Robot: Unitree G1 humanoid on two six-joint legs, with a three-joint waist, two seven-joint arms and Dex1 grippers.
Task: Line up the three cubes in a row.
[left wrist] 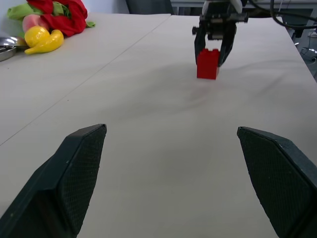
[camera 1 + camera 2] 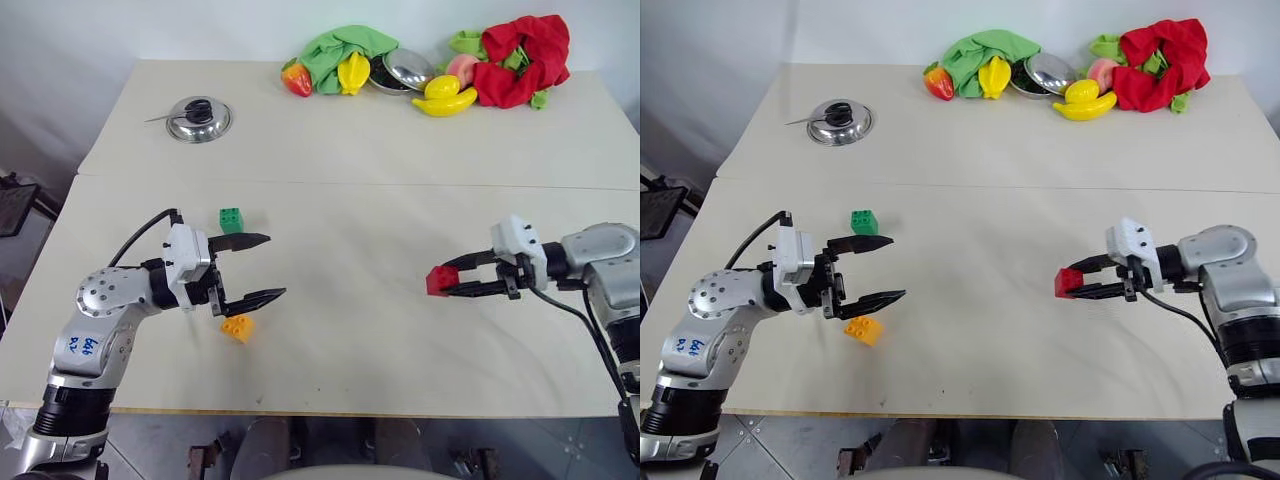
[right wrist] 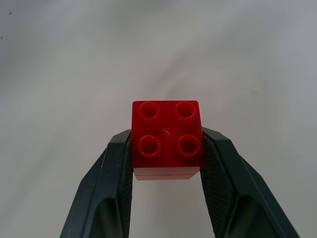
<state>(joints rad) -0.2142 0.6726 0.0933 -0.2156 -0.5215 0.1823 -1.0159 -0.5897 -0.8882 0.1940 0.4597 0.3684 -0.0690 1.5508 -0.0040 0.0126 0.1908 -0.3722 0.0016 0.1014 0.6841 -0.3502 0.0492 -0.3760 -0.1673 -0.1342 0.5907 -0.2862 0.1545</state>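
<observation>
My right gripper [image 2: 446, 281] is shut on the red cube [image 2: 437, 280], held just above the table on the right; the studded face [image 3: 167, 133] shows between its fingers in the right wrist view, and the cube [image 1: 207, 64] also appears in the left wrist view. On the left, the green cube [image 2: 231, 219] sits on the table behind my left gripper [image 2: 262, 268], which is open with nothing between its fingers. The orange-yellow cube [image 2: 237, 328] lies tilted on the table just below that gripper's nearer finger.
The table [image 2: 340, 340] has a seam across its middle. At the back stand a metal lid [image 2: 199, 119], a metal bowl [image 2: 408, 68], toy fruits [image 2: 445, 97], a green cloth [image 2: 340, 47] and a red cloth [image 2: 522, 58].
</observation>
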